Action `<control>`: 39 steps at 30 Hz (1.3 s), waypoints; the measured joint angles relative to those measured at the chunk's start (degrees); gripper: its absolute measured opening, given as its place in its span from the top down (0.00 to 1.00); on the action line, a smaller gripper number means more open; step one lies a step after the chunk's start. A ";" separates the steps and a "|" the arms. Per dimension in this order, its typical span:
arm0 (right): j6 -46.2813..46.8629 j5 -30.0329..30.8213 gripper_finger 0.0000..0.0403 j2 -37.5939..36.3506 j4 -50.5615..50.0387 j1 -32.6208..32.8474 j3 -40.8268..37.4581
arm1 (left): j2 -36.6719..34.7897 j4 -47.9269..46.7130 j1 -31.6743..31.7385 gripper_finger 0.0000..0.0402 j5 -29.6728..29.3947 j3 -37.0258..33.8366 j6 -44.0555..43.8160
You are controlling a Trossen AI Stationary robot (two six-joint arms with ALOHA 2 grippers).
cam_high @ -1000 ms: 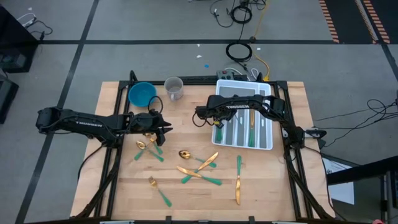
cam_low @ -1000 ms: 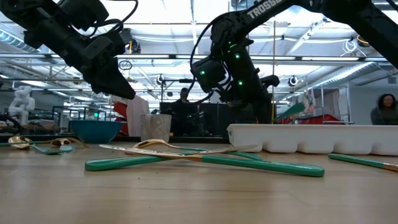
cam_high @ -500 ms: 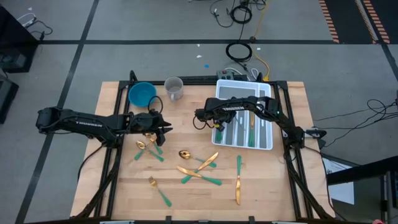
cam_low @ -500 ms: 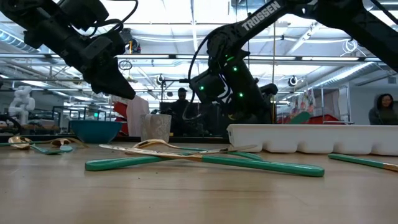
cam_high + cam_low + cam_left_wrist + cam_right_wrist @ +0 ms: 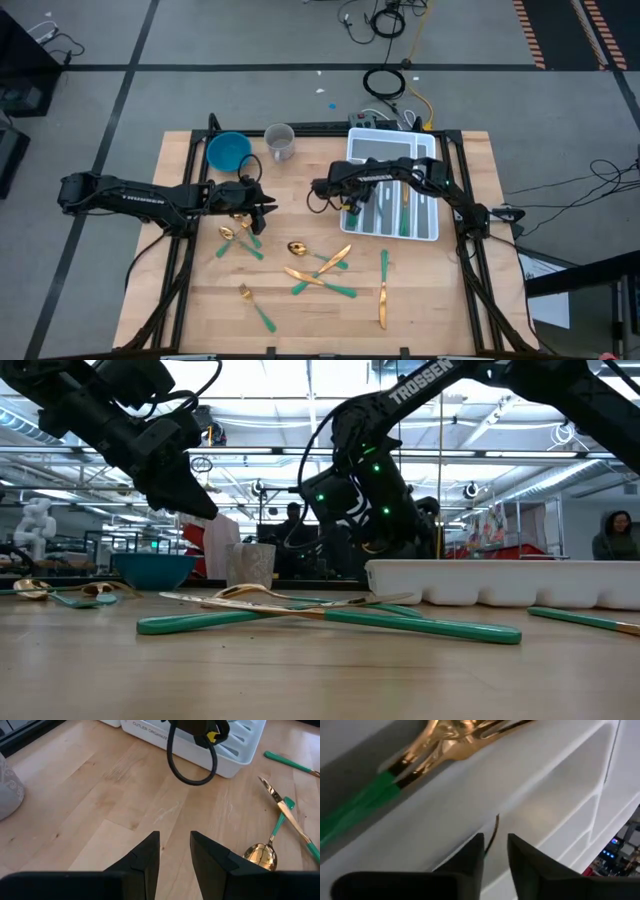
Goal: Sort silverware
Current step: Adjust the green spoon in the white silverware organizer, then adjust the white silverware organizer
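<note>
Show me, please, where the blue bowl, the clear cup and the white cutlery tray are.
blue bowl (image 5: 228, 151): high view, on the bowl's inside.
clear cup (image 5: 280, 142): high view, on the cup's open top.
white cutlery tray (image 5: 392, 147): high view, on the tray's far compartment.

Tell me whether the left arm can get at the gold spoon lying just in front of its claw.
Probably yes. The left claw hangs open above bare wood, holding nothing, and the spoon lies close beside it with its bowl uncovered. Only a knife crosses its green handle, farther along.
</note>
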 joint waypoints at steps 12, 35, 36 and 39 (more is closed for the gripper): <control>0.00 0.05 0.68 -0.33 -1.57 1.48 4.57 | 0.00 -0.01 0.00 0.71 0.01 0.00 -0.36; 10.07 13.00 0.70 -43.66 -6.55 16.34 7.79 | 13.33 12.74 0.00 0.72 -3.96 -0.04 -13.83; 12.09 14.49 0.70 -46.07 -6.51 17.97 7.04 | 15.97 16.58 0.00 0.72 -2.98 0.14 -14.06; 16.84 17.88 0.70 -51.69 -6.46 22.68 4.42 | 22.89 23.17 -0.04 0.72 -2.08 3.07 -14.51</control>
